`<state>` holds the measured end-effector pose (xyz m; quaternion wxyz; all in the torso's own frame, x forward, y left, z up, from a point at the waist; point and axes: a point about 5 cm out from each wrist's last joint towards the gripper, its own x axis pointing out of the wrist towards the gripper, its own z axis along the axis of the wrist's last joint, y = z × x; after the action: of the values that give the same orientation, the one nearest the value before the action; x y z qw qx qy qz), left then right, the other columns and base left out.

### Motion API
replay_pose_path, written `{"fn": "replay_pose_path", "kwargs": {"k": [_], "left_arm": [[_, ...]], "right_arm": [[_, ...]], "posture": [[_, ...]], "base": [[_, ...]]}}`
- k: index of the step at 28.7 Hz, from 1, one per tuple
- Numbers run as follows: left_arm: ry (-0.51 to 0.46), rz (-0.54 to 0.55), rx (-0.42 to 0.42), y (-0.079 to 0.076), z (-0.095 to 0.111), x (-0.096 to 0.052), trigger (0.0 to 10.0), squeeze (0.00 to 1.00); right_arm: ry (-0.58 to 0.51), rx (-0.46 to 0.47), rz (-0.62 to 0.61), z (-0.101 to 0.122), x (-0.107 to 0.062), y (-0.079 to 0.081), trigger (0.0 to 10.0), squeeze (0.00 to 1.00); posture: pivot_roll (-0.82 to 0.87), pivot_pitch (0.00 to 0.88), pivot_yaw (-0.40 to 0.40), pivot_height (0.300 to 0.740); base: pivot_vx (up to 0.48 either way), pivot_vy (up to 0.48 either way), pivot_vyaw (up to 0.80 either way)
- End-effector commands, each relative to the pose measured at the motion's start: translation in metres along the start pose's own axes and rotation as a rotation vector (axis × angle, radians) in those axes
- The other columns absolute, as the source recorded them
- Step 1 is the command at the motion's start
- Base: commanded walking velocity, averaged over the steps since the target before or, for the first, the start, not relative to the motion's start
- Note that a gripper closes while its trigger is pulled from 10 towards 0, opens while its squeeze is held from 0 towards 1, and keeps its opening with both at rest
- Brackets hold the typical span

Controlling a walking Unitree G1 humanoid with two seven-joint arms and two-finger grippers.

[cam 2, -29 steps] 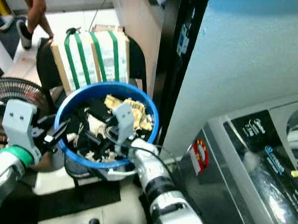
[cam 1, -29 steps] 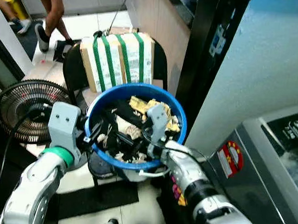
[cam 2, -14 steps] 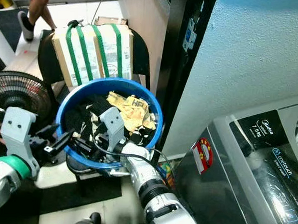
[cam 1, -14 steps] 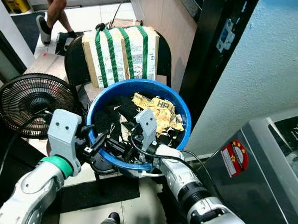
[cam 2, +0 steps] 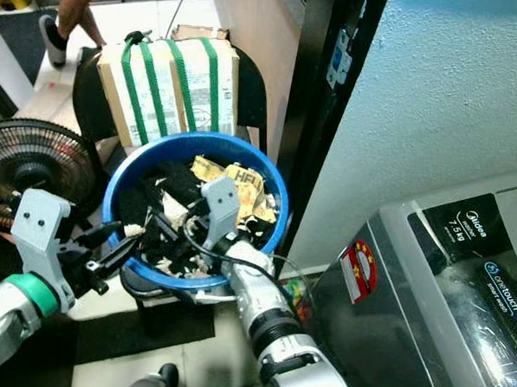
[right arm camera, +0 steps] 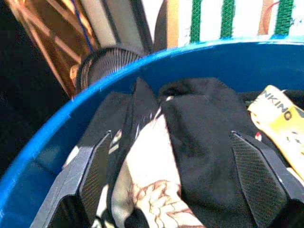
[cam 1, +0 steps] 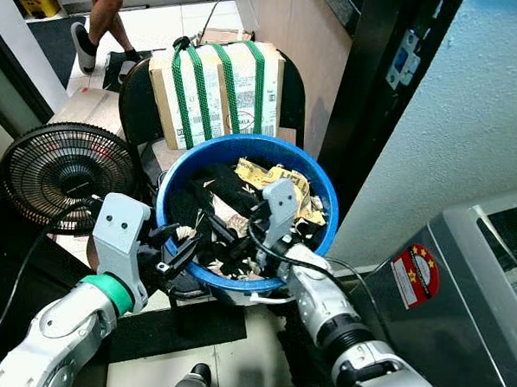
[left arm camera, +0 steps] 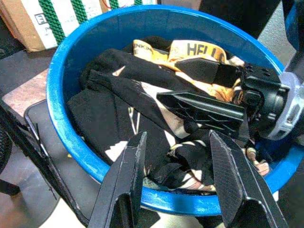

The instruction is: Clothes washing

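We see our right gripper (cam 1: 211,228) with jaws spread wide over the black and yellow clothes (cam 1: 241,197) heaped in the blue basin (cam 1: 316,175) on the chair, while our left gripper (cam 1: 179,252), jaws open and empty, hovers at its near rim beside the fan (cam 1: 56,174).

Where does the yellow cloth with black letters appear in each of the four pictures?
Left eye view: yellow cloth at the far side of the blue basin, behind the right gripper.
Right eye view: same far side.
Left wrist view: at the far rim, beyond the right gripper's fingers.
Right wrist view: at the picture's edge.
Shared landmark: the box with green straps behind the basin.
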<state>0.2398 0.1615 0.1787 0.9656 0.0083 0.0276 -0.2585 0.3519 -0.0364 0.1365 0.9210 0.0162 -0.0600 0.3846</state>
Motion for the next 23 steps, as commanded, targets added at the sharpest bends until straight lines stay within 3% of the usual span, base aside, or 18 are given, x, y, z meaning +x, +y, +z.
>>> {"fn": "replay_pose_path", "kwargs": {"k": [1, 7, 8, 10, 11, 15, 20, 21, 22, 23], "left_arm": [[0.025, -0.05, -0.011, -0.008, -0.003, -0.003, 10.0, 0.0], [0.046, -0.1, -0.016, -0.013, -0.005, -0.004, 10.0, 0.0], [0.058, -0.123, -0.015, -0.015, -0.006, -0.006, 10.0, 0.0], [0.058, -0.123, -0.015, -0.015, -0.006, -0.006, 10.0, 0.0], [0.065, -0.136, -0.014, -0.016, -0.006, -0.006, 10.0, 0.0], [0.071, -0.155, -0.012, -0.016, -0.007, -0.007, 10.0, 0.0], [0.069, -0.166, -0.01, -0.016, -0.007, -0.006, 10.0, 0.0], [0.068, -0.171, -0.01, -0.017, -0.007, -0.006, 10.0, 0.0], [0.068, -0.175, -0.009, -0.017, -0.006, -0.006, 10.0, 0.0], [0.068, -0.175, -0.009, -0.017, -0.006, -0.006, 10.0, 0.0]], "right_arm": [[0.137, 0.019, 0.006, -0.031, -0.013, 0.006, 10.0, 0.0], [0.232, -0.016, 0.057, -0.044, -0.018, 0.013, 10.0, 0.0], [0.262, -0.081, 0.094, -0.049, -0.02, 0.018, 10.0, 0.0], [0.262, -0.081, 0.094, -0.049, -0.02, 0.018, 10.0, 0.0], [0.271, -0.14, 0.127, -0.052, -0.023, 0.022, 10.0, 0.0], [0.262, -0.231, 0.178, -0.057, -0.028, 0.029, 10.0, 0.0], [0.246, -0.23, 0.194, -0.058, -0.031, 0.032, 10.0, 0.0], [0.241, -0.217, 0.195, -0.059, -0.031, 0.033, 8.7, 0.0], [0.235, -0.205, 0.192, -0.058, -0.031, 0.033, 4.0, 0.0], [0.235, -0.205, 0.192, -0.058, -0.031, 0.033, 4.0, 0.0]], "posture": [[0.18, 0.229, 0.12, 0.74], [0.18, 0.224, 0.12, 0.74], [0.19, 0.205, 0.121, 0.74], [0.19, 0.205, 0.121, 0.74], [0.19, 0.205, 0.121, 0.74], [0.19, 0.197, 0.122, 0.74], [0.18, 0.192, 0.125, 0.74], [0.18, 0.192, 0.125, 0.74], [0.18, 0.192, 0.125, 0.74], [0.18, 0.192, 0.125, 0.74]], "base": [[0.0, 0.0, 0.0], [0.0, 0.0, 0.0], [0.0, 0.0, 0.0], [0.0, 0.0, 0.0], [0.0, 0.0, 0.0], [0.0, 0.0, 0.0], [0.0, 0.0, 0.0], [0.0, 0.0, 0.0], [0.0, 0.0, 0.0], [0.0, 0.0, 0.0]]}}
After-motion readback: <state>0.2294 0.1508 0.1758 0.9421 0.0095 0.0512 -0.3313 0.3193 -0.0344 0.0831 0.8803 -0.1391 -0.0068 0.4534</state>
